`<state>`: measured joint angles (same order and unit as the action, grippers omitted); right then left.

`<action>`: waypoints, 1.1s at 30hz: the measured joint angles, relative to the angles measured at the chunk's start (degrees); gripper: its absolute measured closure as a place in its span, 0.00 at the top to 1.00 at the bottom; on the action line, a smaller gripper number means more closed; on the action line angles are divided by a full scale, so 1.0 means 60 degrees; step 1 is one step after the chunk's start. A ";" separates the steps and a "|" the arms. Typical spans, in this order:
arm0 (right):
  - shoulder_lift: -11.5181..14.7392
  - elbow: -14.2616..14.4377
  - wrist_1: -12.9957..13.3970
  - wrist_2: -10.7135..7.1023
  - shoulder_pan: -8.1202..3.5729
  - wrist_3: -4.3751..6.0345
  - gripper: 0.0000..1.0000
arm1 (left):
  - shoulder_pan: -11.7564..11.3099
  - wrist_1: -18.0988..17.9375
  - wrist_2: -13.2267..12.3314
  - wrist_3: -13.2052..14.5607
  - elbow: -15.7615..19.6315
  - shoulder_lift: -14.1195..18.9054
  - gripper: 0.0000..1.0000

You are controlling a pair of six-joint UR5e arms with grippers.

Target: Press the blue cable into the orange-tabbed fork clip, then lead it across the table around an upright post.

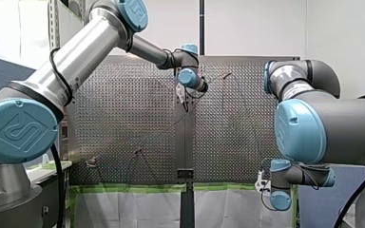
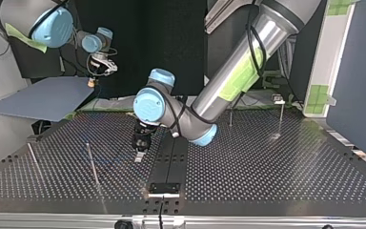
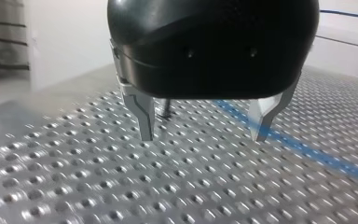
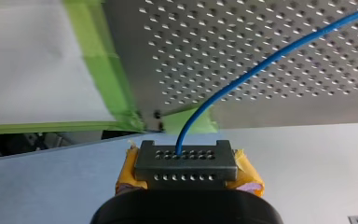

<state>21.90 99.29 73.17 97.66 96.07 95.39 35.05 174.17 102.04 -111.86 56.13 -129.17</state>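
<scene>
While right gripper point(image 4: 186, 153) clamps blue cable point(image 4: 261, 67), left gripper point(image 3: 203, 137) gapes empty near a post point(image 2: 92, 164)

Front camera overlooks the worktop point(image 1: 123, 109) from behind, top camera faces back, wrist cameras hug left gripper point(image 3: 204, 134), right gripper point(image 4: 186, 161).

A robotics lab: perforated metal bench point(image 2: 276, 162), green masking tape point(image 1: 138, 187) along its lower edge, industrial robot arm point(image 1: 90, 42) at upper left.

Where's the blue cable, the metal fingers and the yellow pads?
blue cable point(image 4: 261, 66): right wrist view, middle of its curve.
metal fingers point(image 3: 142, 114): left wrist view, one finger's shaft.
yellow pads point(image 4: 126, 173): right wrist view, one pad's edge.
</scene>
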 joint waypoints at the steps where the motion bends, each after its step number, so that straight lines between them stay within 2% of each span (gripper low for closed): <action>1: -0.0085 -0.0002 0.0010 -0.0033 0.0008 -0.0010 0.00 | 0.0000 -0.0058 -0.0062 -0.0061 -0.0040 0.0001 1.00; 7: -0.0269 -0.0002 0.0033 -0.0103 0.0038 -0.0067 0.00 | -0.0018 -0.0470 -0.0485 -0.0482 -0.0253 0.0000 1.00; 15: -0.0284 -0.0007 0.0044 -0.0157 0.0081 -0.0136 0.00 | -0.0037 -0.0918 -0.1128 -0.1127 -0.0287 0.0002 1.00; 27: -0.0285 -0.0010 0.0042 -0.0168 0.0121 -0.0187 0.00 | -0.0039 -0.1253 -0.2137 -0.2136 -0.0290 -0.0012 1.00; 33: -0.0286 -0.0015 0.0039 -0.0172 0.0140 -0.0245 0.00 | -0.0062 -0.1641 -0.2593 -0.2591 -0.0294 -0.0214 1.00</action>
<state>20.18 99.20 73.40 96.62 96.91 93.92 34.68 164.33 86.48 -127.41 54.37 -130.45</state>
